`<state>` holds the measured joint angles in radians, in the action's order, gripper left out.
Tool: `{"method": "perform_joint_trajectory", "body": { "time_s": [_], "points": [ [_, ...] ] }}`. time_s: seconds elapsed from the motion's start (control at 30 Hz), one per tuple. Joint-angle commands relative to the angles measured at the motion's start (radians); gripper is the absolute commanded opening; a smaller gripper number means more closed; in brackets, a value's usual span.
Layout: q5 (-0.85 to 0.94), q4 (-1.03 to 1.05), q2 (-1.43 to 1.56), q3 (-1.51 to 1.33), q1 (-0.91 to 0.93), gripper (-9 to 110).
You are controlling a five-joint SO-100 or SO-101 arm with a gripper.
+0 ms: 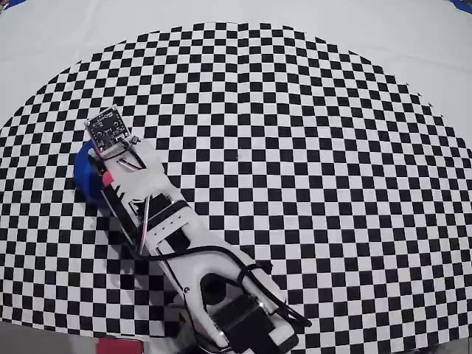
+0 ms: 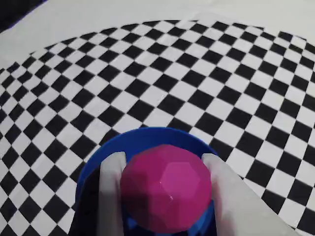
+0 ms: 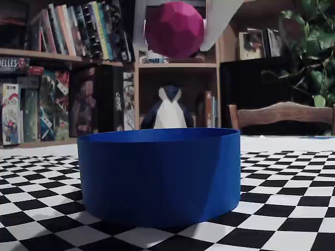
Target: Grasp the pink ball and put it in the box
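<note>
While above box (image 3: 158,175), gripper (image 2: 162,164) clenched on pink ball (image 2: 166,189), fingers touching both sides.

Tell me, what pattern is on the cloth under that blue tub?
A black-and-white checkerboard cloth, seen best in the overhead view; the blue tub stands on it.

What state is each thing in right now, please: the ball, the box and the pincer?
pink ball: held off the table, above the box, between the pincer's fingers.
box: upright on the checkered cloth, open top; no contents visible in the wrist view.
pincer: shut on the pink ball, one finger on each side of it.
checkered cloth: spread flat.
</note>
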<state>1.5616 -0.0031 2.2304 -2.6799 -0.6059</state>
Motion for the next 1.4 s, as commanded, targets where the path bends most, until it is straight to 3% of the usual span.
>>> {"method": "perform_joint_trajectory", "body": {
  "time_s": [0.0, 1.37],
  "points": [
    [0.006, -0.028, -0.014, 0.005, -0.011, 0],
    [0.006, -0.149, -0.221, 0.026, -0.021, 0]
  ]
}}
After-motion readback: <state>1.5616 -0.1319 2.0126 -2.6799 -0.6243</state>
